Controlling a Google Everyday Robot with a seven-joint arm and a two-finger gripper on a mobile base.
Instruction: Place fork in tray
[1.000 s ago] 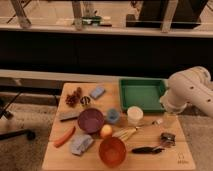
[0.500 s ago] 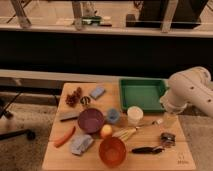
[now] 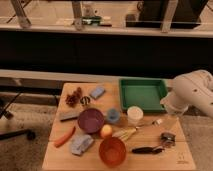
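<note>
At the near edge of the table [image 3: 60, 158] sits an orange bowl [image 3: 112, 150], with a black-handled utensil [image 3: 147, 149] to its right. Beside the green tray, at the right edge of the frame, the end effector [image 3: 165, 112] hangs well above the table, its fingers spread. Just beyond the utensil the fork [image 3: 153, 123] lies on the table, right of a white cup [image 3: 134, 114] and a yellow bunch [image 3: 125, 133]. Farther back, at the table's far right corner, is the green tray [image 3: 142, 93], with the white arm [image 3: 192, 92] at its right.
</note>
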